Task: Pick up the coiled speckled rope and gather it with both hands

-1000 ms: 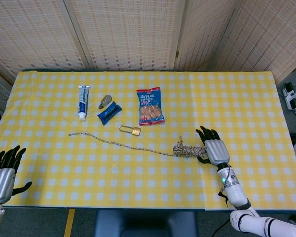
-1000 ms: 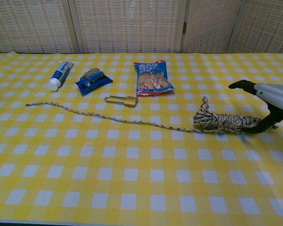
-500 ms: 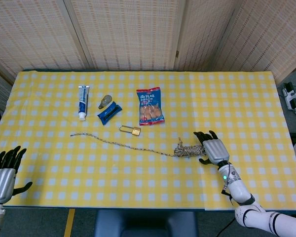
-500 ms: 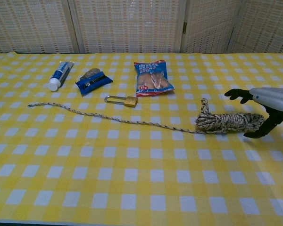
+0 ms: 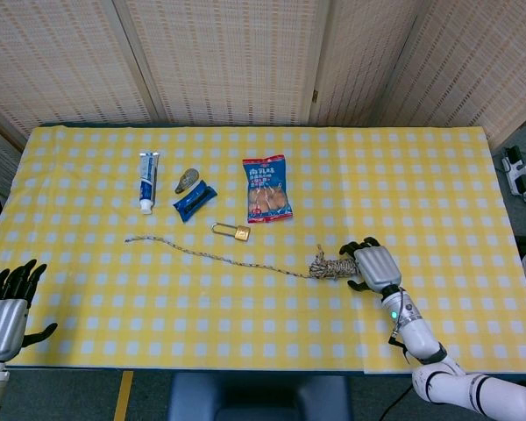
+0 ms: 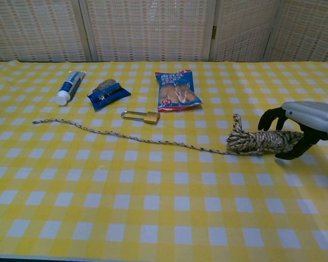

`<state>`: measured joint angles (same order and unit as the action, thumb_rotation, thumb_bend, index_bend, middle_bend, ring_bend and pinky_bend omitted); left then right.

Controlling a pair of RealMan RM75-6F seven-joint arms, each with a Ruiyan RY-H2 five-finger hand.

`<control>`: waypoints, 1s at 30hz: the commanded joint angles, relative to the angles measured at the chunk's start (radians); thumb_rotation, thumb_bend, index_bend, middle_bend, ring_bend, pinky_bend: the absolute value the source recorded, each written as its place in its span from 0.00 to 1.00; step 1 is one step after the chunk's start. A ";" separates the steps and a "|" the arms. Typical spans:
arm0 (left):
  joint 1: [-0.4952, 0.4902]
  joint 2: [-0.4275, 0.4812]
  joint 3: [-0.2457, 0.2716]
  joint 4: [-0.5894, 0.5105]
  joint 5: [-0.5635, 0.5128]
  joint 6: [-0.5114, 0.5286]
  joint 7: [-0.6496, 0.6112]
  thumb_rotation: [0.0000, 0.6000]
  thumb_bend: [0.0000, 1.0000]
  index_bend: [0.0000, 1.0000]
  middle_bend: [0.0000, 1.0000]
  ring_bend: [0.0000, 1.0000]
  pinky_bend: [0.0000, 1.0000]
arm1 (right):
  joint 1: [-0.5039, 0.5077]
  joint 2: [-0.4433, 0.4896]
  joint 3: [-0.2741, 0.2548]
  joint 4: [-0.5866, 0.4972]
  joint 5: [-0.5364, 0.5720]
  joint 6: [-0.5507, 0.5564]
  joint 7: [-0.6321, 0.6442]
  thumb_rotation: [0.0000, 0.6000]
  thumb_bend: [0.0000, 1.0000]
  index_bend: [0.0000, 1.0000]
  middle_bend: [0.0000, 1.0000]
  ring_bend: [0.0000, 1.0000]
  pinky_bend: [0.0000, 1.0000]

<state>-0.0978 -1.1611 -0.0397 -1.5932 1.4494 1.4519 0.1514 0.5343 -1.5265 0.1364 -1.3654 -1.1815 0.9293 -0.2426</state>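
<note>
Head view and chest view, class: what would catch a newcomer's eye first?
The speckled rope, its coiled bundle near the table's right side with a long tail trailing left. The right hand curls around that bundle, while the left hand waits, fingers apart, over the front-left corner.

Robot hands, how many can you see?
2. The right hand curls around the rope bundle near the table's right side. The left hand hovers over the table's front-left corner.
</note>
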 commanded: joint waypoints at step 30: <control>-0.137 -0.004 -0.068 -0.008 0.078 -0.072 -0.019 1.00 0.18 0.18 0.15 0.18 0.03 | 0.035 0.007 0.001 0.008 -0.097 0.041 0.084 1.00 0.55 0.58 0.54 0.55 0.46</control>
<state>-0.2134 -1.1599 -0.0933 -1.5998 1.5171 1.3974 0.1372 0.5627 -1.5319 0.1341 -1.3468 -1.2568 0.9630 -0.1808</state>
